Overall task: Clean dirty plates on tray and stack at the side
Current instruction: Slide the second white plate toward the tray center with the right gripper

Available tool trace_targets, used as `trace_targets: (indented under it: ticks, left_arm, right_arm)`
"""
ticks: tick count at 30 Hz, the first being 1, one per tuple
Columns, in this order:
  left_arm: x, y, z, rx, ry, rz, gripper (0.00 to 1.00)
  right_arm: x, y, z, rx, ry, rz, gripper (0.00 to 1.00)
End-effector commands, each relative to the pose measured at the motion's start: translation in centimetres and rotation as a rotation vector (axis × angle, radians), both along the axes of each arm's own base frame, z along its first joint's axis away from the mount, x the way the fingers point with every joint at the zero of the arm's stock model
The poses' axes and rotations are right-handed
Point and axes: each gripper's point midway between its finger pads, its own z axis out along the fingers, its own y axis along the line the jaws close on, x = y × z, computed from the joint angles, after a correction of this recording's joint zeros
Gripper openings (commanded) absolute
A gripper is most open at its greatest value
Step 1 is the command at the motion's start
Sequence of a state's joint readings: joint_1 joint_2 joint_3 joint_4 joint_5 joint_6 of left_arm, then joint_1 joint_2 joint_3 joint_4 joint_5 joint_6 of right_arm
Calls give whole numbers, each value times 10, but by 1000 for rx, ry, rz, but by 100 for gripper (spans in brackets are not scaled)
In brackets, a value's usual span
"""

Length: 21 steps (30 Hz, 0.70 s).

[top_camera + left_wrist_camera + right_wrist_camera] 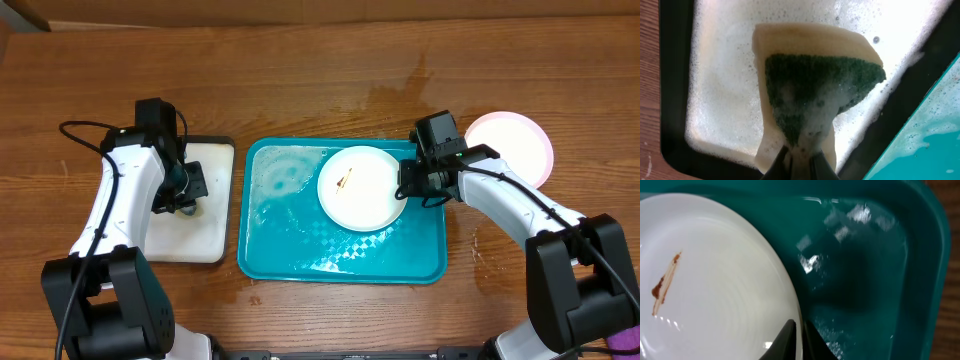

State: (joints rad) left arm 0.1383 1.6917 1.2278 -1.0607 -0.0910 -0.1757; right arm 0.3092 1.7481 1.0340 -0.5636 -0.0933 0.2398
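Left of the teal tray (300,232), just beside its left rim, a small white tray (190,238) with a black edge sits on the table (320,70). The left wrist view shows its floor covered in suds (720,75). The left end effector (190,185) hangs over this small tray, clenched on a sponge (815,85). The sponge has a yellow body and a green scouring face, it is foamy, and it hangs pinched at one corner between the fingertips (782,162).

The teal tray is wet, with a soapy film (285,175) on its far left part. A white plate (360,187) sits in its far right part, close to the right rim. An orange-brown smear (664,285) marks the plate's face.

The right end effector (410,183) is at the tray's right side, clenched on the white plate's right edge, one finger above the rim and one below. The right arm reaches in across the tray's right rim.

Right of the teal tray, apart from it, a pale plate (510,145) rests on the table just behind that arm. Beyond the tray's far edge a wet patch (400,95) darkens the wood.
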Motion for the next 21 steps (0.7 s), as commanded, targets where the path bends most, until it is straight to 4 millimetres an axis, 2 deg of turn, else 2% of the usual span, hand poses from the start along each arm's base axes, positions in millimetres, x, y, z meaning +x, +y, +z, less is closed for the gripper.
trace_targets:
  ticks: [1, 2, 5, 8, 11, 16, 21]
  left_arm:
    - [-4, 4, -4, 12, 16, -13, 6]
    - [-4, 4, -4, 12, 16, -13, 6]
    - [-4, 4, -4, 16, 16, -13, 6]
    - [-3, 4, -4, 16, 13, -13, 6]
    - [-1, 4, -4, 17, 5, -12, 7]
    - [-1, 4, -4, 17, 5, -12, 7]
    - [0, 4, -4, 17, 2, -12, 7]
  right_arm:
    - [13, -9, 3, -103, -78, 91, 4]
    - [15, -11, 3, -117, -89, 87, 4]
    - [12, -9, 3, -103, -73, 89, 24]
    - [-2, -3, 6, -43, 19, 34, 34]
    - [-19, -2, 8, -10, 125, -49, 33]
    - [-53, 6, 1, 62, 295, -151, 26]
    - [-58, 11, -13, 74, 310, -204, 27]
